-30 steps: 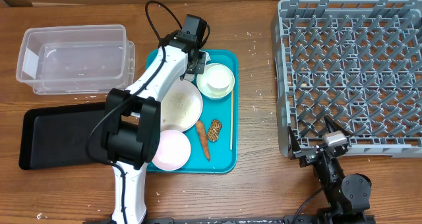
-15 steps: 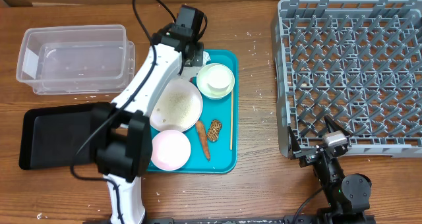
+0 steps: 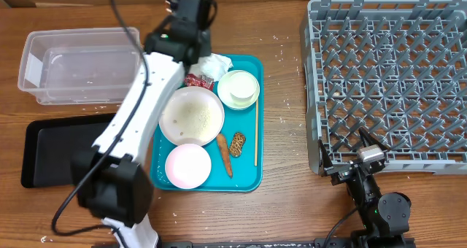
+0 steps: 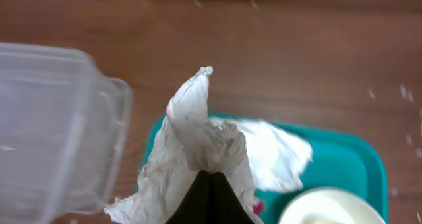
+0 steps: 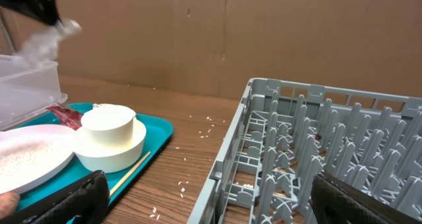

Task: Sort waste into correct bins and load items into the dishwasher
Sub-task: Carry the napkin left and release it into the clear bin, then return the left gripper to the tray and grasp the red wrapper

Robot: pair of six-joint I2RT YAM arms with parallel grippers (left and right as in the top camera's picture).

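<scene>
White crumpled paper [image 4: 191,128] is very light and soft, so it has no weight to fear, but it gives way under pressure and can tear or slide out if only a thin edge is held. In my judgement the best place to take it is a thick fold near its middle, not a loose corner.

The left tool [image 4: 210,184] is closed, and its dark jaws pinch the lower folds of this paper. The rest of the sheet stands out past the fingertips.

The held paper hangs in the air over the far-left corner of the teal rectangular plastic serving tray [image 3: 248,171], on the side toward the clear plastic rectangular tub [image 3: 80,33], which stands just left of the tray on the wooden counter. More white paper [image 3: 214,64] lies in that same corner of the tray, next to a small red scrap [image 3: 194,80]. I cannot tell if it is joined to the held piece.

The right tool [image 5: 208,184] has its jaws wide apart and holds nothing. It is well to the right of the tray.
</scene>
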